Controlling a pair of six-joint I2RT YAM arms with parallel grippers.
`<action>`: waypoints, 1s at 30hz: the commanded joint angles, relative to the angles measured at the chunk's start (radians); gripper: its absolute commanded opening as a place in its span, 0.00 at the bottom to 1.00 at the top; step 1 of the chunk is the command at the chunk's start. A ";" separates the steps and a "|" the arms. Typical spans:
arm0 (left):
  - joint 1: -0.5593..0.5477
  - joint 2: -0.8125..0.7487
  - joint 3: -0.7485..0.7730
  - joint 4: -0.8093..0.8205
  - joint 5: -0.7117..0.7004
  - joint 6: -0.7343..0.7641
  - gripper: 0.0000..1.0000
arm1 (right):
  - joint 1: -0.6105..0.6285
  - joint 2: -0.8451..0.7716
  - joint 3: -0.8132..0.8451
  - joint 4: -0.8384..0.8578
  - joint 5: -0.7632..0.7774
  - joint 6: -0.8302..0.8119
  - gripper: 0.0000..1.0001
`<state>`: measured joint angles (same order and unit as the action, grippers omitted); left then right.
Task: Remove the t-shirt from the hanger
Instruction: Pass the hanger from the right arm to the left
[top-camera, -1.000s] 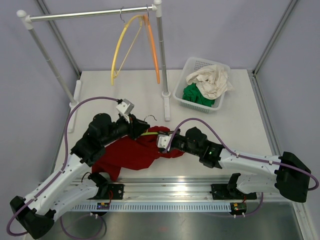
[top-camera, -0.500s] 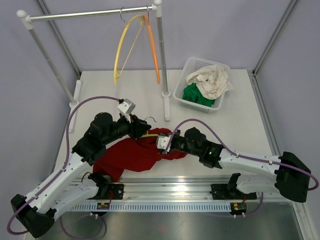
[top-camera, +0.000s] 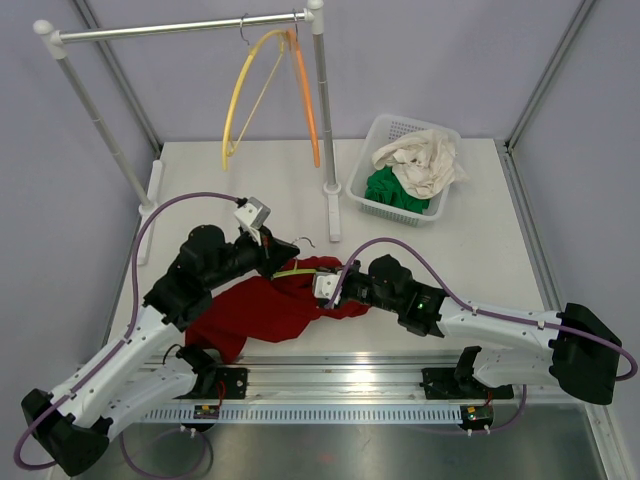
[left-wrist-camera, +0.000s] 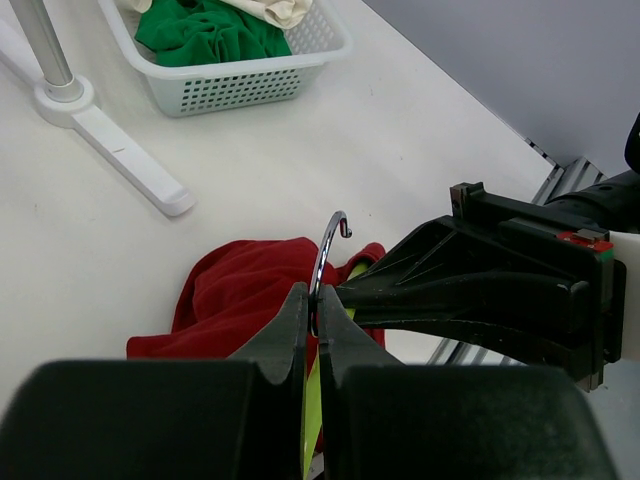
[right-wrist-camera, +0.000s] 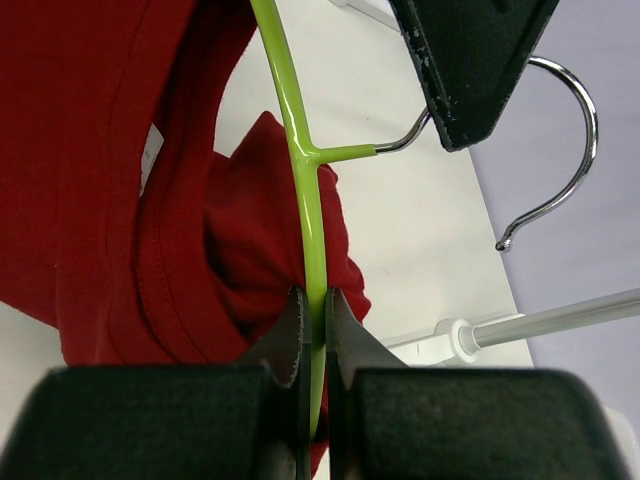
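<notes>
- The left hand (left-wrist-camera: 312, 305) has just closed tight on the hook (left-wrist-camera: 328, 240) (it was parted a moment ago).
- The right hand (right-wrist-camera: 312, 305) is clamped on the green hanger (right-wrist-camera: 283, 90).
- The red t-shirt (top-camera: 255, 305) lies bunched on the counter (top-camera: 420, 270), near centre and still threaded, so pulling it free looks feasible.

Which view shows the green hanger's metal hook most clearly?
The right wrist view: the metal hook of the green hanger shows nearly its whole curve, large and sharp. The left wrist view shows it edge-on, its stem pinched in the left tool. The top view shows only a tiny wire.
</notes>
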<state>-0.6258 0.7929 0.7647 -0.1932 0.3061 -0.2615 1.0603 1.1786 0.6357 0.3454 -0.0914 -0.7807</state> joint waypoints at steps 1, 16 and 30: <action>-0.003 -0.023 0.033 0.029 -0.013 0.025 0.00 | 0.017 -0.007 0.079 0.084 -0.044 0.015 0.00; -0.003 -0.050 0.024 0.034 -0.030 0.018 0.00 | 0.017 -0.017 0.067 0.107 -0.042 0.015 0.34; -0.003 -0.115 0.012 0.058 -0.074 0.002 0.00 | 0.017 -0.051 0.064 0.135 -0.038 0.095 0.64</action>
<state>-0.6262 0.7120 0.7639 -0.2268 0.2546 -0.2581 1.0679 1.1709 0.6582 0.4034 -0.1230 -0.7452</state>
